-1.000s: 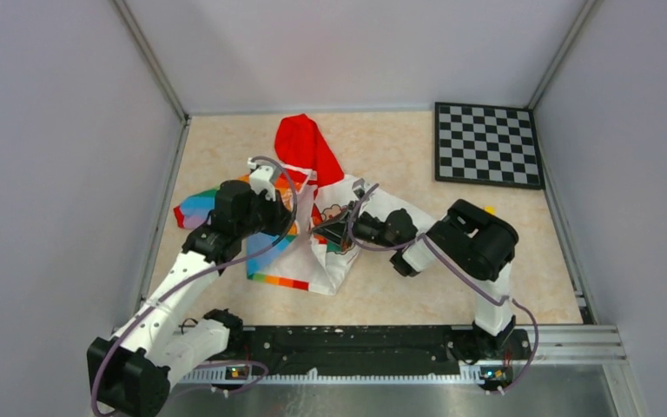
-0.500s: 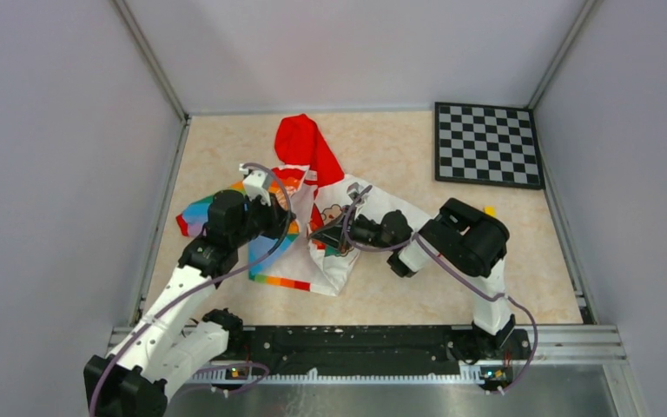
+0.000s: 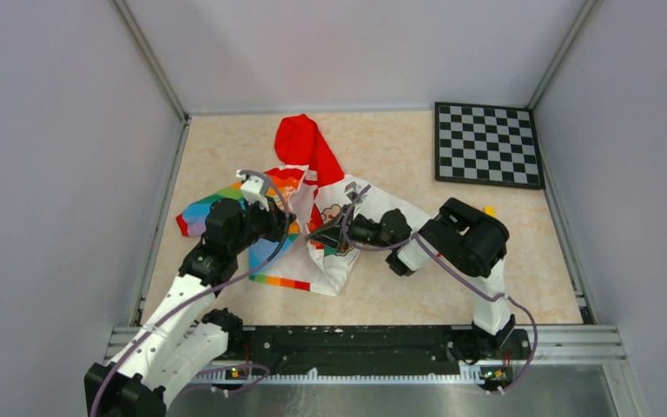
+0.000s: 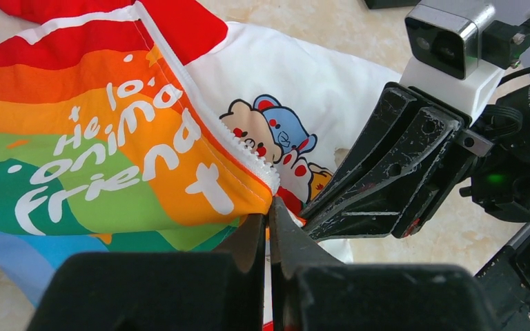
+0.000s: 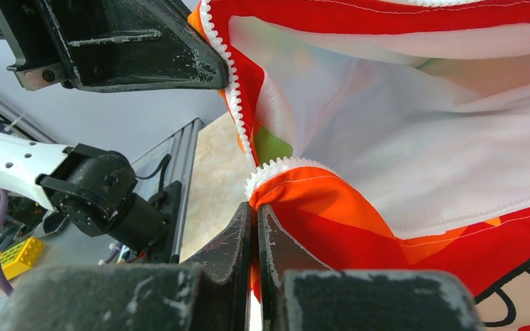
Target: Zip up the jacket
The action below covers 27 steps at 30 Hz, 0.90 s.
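Jaws: left gripper [image 4: 269, 210] pressed together on the toothed zipper edge of the jacket [image 3: 334, 261], at its rainbow-striped half. Right gripper [image 5: 255, 207] pressed together on the facing toothed edge, red and orange cloth, the two grippers just beside each other at the unzipped front. Jacket: lies crumpled mid-table [image 3: 399, 287] between the arms, red hood [image 3: 304, 143] toward the far wall, rainbow half on the left, white bear-print half on the right, with a checkerboard [image 3: 487, 144] at the far right corner, well apart from it.
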### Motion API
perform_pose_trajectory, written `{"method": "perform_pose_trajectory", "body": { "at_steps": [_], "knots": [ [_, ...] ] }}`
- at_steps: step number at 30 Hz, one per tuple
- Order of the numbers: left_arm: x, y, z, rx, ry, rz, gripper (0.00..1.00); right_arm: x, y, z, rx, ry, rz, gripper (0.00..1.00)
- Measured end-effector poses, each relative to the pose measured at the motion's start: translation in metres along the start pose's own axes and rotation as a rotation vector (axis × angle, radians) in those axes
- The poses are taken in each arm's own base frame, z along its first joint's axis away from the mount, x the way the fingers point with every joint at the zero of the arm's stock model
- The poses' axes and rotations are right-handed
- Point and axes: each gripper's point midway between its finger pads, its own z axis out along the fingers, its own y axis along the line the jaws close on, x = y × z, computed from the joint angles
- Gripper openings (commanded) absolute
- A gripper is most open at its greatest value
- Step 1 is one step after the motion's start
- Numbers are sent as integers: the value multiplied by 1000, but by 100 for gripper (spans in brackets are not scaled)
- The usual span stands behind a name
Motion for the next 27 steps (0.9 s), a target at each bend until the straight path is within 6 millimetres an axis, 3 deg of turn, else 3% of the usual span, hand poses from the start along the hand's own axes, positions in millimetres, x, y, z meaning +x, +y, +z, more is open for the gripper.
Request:
{"method": "perform_pose_trajectory", "body": {
  "at_steps": [27],
  "knots": [
    [9,-5,3,36,35,-6,0,-2,-2,0,13,-10,0,0]
  ]
}}
